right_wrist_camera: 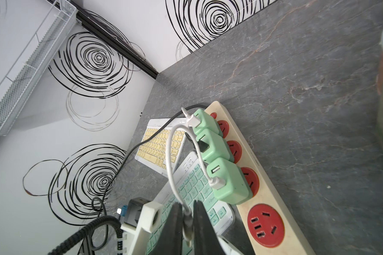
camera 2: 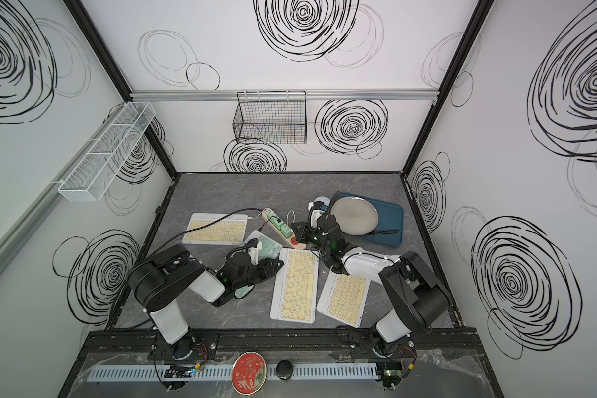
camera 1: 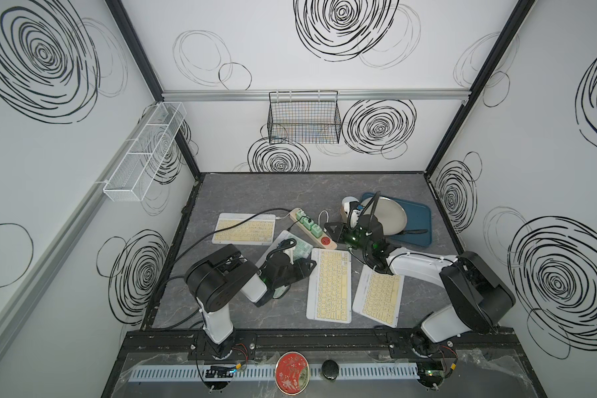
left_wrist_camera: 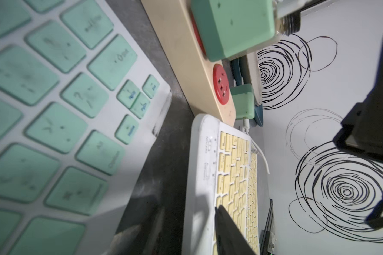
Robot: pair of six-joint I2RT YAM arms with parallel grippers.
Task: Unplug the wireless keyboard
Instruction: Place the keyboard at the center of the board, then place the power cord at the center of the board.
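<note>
Tray: your blue tray [camera 1: 419,210] sits at the far right corner of the surface. It carries a silver plate [camera 1: 388,215] and a black utensil [camera 1: 415,231] by its near rim.
Baskets: a white mesh basket [camera 1: 142,151] hangs on the left wall and a black wire basket [camera 1: 304,120] on the back wall. You cannot make out what is in them.
Power strip: the cream power strip [right_wrist_camera: 265,183] slants across mid-surface toward the far edge, with three green chargers [right_wrist_camera: 230,183] plugged in a row.
White cable: the white cable [right_wrist_camera: 169,159] leaves the charger nearest your right hand [right_wrist_camera: 187,205] and loops up. Its bare plug end hangs between that hand's fingers.
Right hand: the fingers stand narrowly apart on either side of the plug. You cannot tell whether they press it.
Keyboards: the plug hangs to the right of the green-keyed keyboard [camera 1: 302,249]. The middle yellow-keyed keyboard [camera 1: 330,286] starts just beside the strip's near end. Two more lie apart, the far-left keyboard [camera 1: 245,229] and the right keyboard [camera 1: 379,298].
Left hand: your left hand [camera 1: 309,268] is at the middle keyboard's left edge. You cannot tell its spread.
</note>
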